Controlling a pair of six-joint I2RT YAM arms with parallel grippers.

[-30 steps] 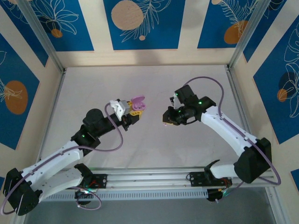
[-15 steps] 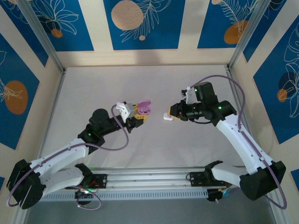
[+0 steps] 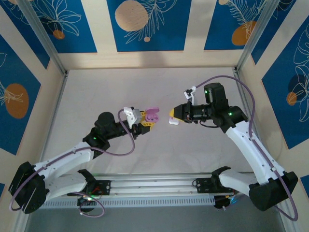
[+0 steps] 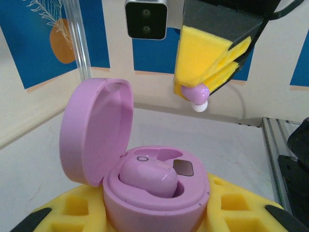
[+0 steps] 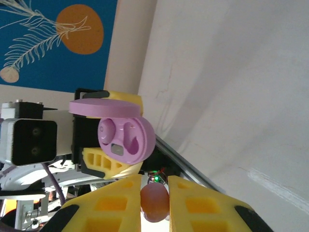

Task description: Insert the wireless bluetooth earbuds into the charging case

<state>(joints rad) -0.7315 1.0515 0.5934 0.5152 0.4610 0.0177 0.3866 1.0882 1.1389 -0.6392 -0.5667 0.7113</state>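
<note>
Right arm (image 3: 244,137) swinging wrist round, now facing left arm (image 3: 72,155). Left gripper (image 3: 147,122) clamping open case (image 4: 154,203), lid up, having carried it nearer. Gap to right gripper (image 3: 173,114) closing. Right gripper pinching lilac bud (image 4: 195,92), hovering just beside case. Other bud (image 4: 147,177) sitting inside; second socket looking free, so insertion likely next.
</note>
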